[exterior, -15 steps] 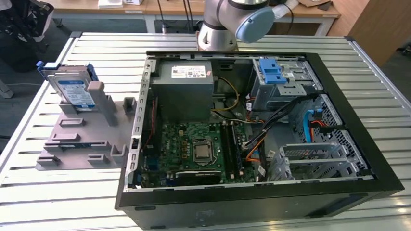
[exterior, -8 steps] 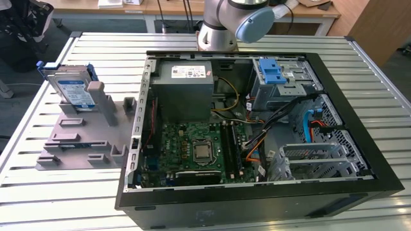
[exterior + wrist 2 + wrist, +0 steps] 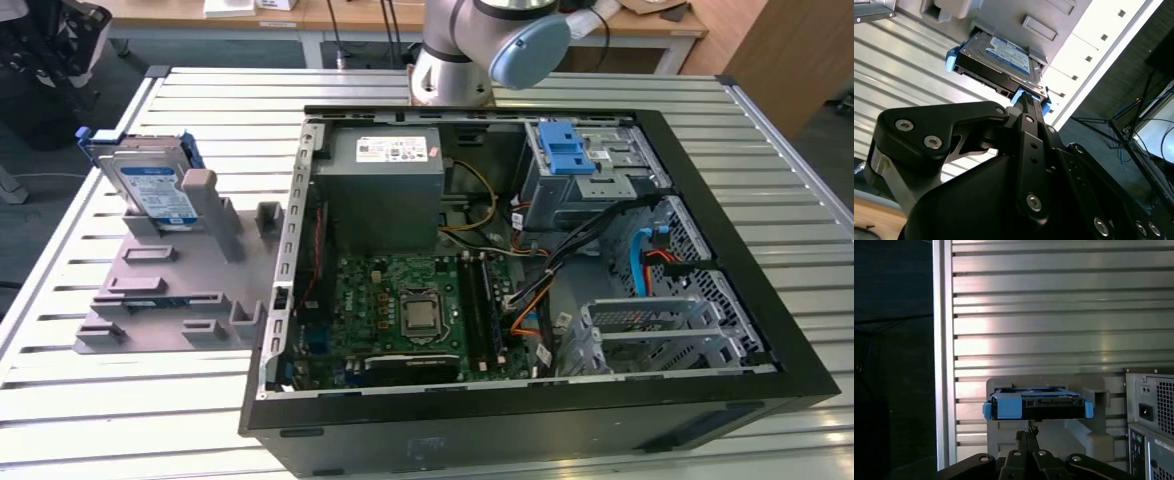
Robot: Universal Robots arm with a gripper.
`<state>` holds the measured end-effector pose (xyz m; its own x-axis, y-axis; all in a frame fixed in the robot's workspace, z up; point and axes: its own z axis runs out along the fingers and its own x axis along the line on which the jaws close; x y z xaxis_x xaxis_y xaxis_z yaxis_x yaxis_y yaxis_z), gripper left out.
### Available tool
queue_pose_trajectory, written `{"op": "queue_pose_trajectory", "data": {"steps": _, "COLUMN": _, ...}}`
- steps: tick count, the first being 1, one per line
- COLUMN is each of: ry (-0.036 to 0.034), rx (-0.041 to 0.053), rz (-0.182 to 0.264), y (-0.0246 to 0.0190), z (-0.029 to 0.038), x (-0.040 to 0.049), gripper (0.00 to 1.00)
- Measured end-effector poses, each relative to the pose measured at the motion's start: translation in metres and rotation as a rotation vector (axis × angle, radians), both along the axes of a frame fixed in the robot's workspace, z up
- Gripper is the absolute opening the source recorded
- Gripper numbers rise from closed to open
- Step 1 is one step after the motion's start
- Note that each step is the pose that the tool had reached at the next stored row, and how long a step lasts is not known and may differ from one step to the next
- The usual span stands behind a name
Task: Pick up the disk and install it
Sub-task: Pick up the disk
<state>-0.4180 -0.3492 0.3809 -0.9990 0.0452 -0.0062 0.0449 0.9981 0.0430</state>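
The disk (image 3: pixel 150 185), silver with a white-and-blue label and blue rails, stands on edge in a grey holder (image 3: pixel 174 290) on the exterior view's left, beside the open computer case (image 3: pixel 534 270). Both wrist views show the disk (image 3: pixel 999 62) (image 3: pixel 1036 407) just beyond my black gripper (image 3: pixel 1026 102) (image 3: pixel 1028 432). The fingers are pressed together with nothing between them, and their tip points at the disk's blue rail. In the second wrist view the tip looks close to the rail, but I cannot tell if it touches.
The case lies open on the slatted metal table (image 3: pixel 134 400), showing the motherboard (image 3: pixel 414 310), a grey power supply (image 3: pixel 387 175), a drive cage with a blue latch (image 3: pixel 567 150) and loose cables. The arm's base (image 3: pixel 461 60) stands behind the case. The table's edge (image 3: pixel 944 365) lies near the holder.
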Motion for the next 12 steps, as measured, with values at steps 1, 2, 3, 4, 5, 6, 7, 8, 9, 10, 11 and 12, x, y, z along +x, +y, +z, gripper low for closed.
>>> {"op": "queue_pose_trajectory", "data": {"steps": 1, "ry": 0.0001, "rx": 0.0, "rz": 0.007, "y": 0.0, "z": 0.0, "x": 0.0, "gripper": 0.11}}
{"op": "queue_pose_trajectory", "data": {"steps": 2, "ry": 0.0, "rx": 0.0, "rz": 0.014, "y": 0.0, "z": 0.0, "x": 0.0, "gripper": 0.11}}
{"op": "queue_pose_trajectory", "data": {"steps": 3, "ry": 0.0, "rx": 0.0, "rz": 0.018, "y": 0.0, "z": 0.0, "x": 0.0, "gripper": 0.11}}
{"op": "queue_pose_trajectory", "data": {"steps": 4, "ry": 0.0, "rx": 0.0, "rz": 0.022, "y": 0.0, "z": 0.0, "x": 0.0, "gripper": 0.11}}
{"op": "queue_pose_trajectory", "data": {"steps": 5, "ry": 0.0, "rx": 0.0, "rz": 0.026, "y": 0.0, "z": 0.0, "x": 0.0, "gripper": 0.11}}
{"op": "queue_pose_trajectory", "data": {"steps": 6, "ry": 0.0, "rx": -0.0001, "rz": 0.03, "y": 0.0, "z": 0.0, "x": 0.0, "gripper": 0.11}}
{"op": "queue_pose_trajectory", "data": {"steps": 7, "ry": 0.0001, "rx": -0.0001, "rz": 0.034, "y": 0.0, "z": 0.0, "x": 0.0, "gripper": 0.11}}
{"op": "queue_pose_trajectory", "data": {"steps": 8, "ry": 0.0, "rx": 0.0, "rz": 0.039, "y": 0.0, "z": 0.0, "x": 0.0, "gripper": 0.11}}
{"op": "queue_pose_trajectory", "data": {"steps": 9, "ry": 0.0, "rx": -0.0001, "rz": 0.045, "y": 0.0, "z": 0.0, "x": 0.0, "gripper": 0.11}}
{"op": "queue_pose_trajectory", "data": {"steps": 10, "ry": 0.0, "rx": 0.0, "rz": 0.052, "y": 0.0, "z": 0.0, "x": 0.0, "gripper": 0.11}}
{"op": "queue_pose_trajectory", "data": {"steps": 11, "ry": 0.0, "rx": -0.0001, "rz": 0.057, "y": 0.0, "z": 0.0, "x": 0.0, "gripper": 0.11}}
{"op": "queue_pose_trajectory", "data": {"steps": 12, "ry": 0.0001, "rx": -0.0001, "rz": 0.062, "y": 0.0, "z": 0.0, "x": 0.0, "gripper": 0.11}}
